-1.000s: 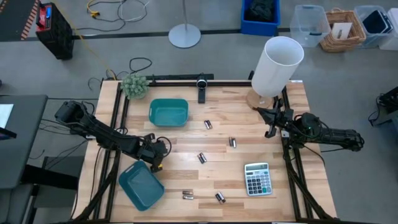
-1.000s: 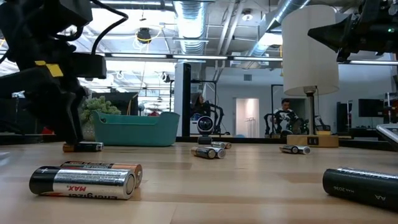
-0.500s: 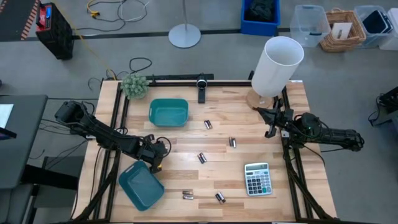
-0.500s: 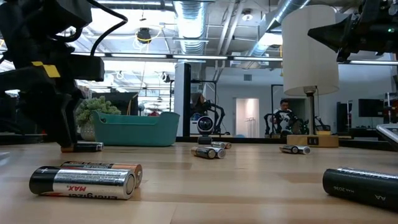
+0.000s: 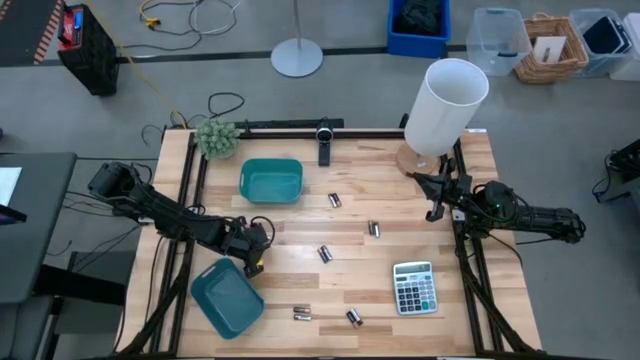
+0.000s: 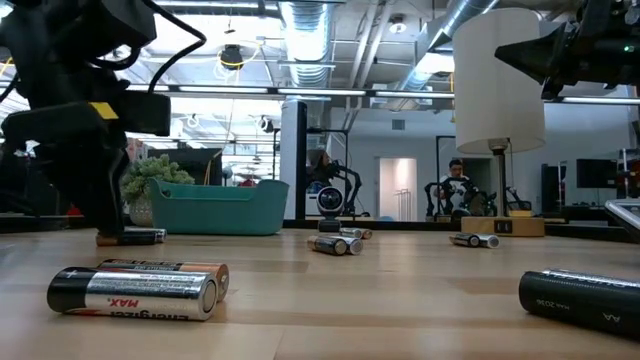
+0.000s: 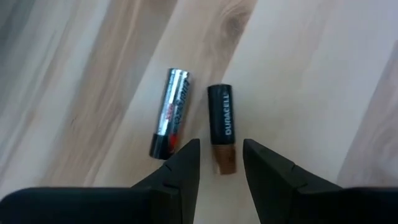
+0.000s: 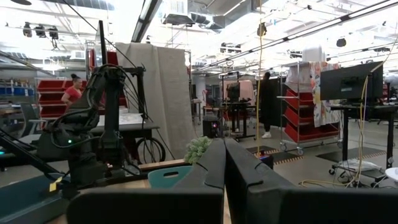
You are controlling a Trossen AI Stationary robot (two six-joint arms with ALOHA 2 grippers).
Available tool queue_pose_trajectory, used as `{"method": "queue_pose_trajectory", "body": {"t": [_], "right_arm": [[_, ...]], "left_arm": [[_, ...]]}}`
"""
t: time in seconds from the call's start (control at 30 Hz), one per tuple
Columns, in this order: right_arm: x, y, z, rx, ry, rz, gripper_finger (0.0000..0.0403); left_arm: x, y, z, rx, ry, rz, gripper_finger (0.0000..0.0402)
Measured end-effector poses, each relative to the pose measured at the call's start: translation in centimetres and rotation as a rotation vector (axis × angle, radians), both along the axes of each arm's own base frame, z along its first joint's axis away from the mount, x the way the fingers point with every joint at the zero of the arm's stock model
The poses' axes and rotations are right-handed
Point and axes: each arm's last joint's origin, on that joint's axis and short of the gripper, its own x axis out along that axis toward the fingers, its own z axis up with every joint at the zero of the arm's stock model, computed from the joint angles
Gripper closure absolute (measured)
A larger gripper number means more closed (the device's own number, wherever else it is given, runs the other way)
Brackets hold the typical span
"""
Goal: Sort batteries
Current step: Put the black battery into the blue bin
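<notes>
We've got the left gripper [image 7: 219,163] spread astride the Duracell battery [image 7: 221,126]; rigid, slick, rolls — pinch mid-barrel.

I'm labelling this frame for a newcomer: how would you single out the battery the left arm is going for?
Start at the tilted teal tray at the table's near left corner. Just beyond it the left gripper hovers over two batteries lying side by side. The target is black with a copper end, between the open jaws; its neighbour is silvery.

Calculator [image 5: 414,287], teal bins [image 5: 271,181], lamp [image 5: 442,110]
</notes>
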Motion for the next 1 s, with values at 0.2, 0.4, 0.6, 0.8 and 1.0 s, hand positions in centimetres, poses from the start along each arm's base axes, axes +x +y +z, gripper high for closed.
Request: {"method": "queue_pose_trajectory", "body": {"t": [0.2,0.4,0.6,0.8,1.0], "right_arm": [[0.0,0.0,0.0,0.0,0.0,0.0,0.0385],[0.0,0.0,0.0,0.0,0.0,0.0,0.0385],[0.0,0.0,0.0,0.0,0.0,0.0,0.0385],[0.0,0.0,0.0,0.0,0.0,0.0,0.0385],[0.0,0.0,0.0,-0.001,0.0,0.0,0.0385]], "left_arm": [[0.3,-0.1,0.1,-0.017,-0.031,0.005,0.0285],[0.4,-0.2,0.2,-0.035,-0.053,0.027,0.0285],[0.4,-0.3,0.2,-0.046,-0.055,0.047,0.0262],[0.5,-0.3,0.1,-0.047,-0.055,0.049,0.0221],[1.2,-0.6,-1.6,-0.041,0.008,0.06,0.0214]]}}
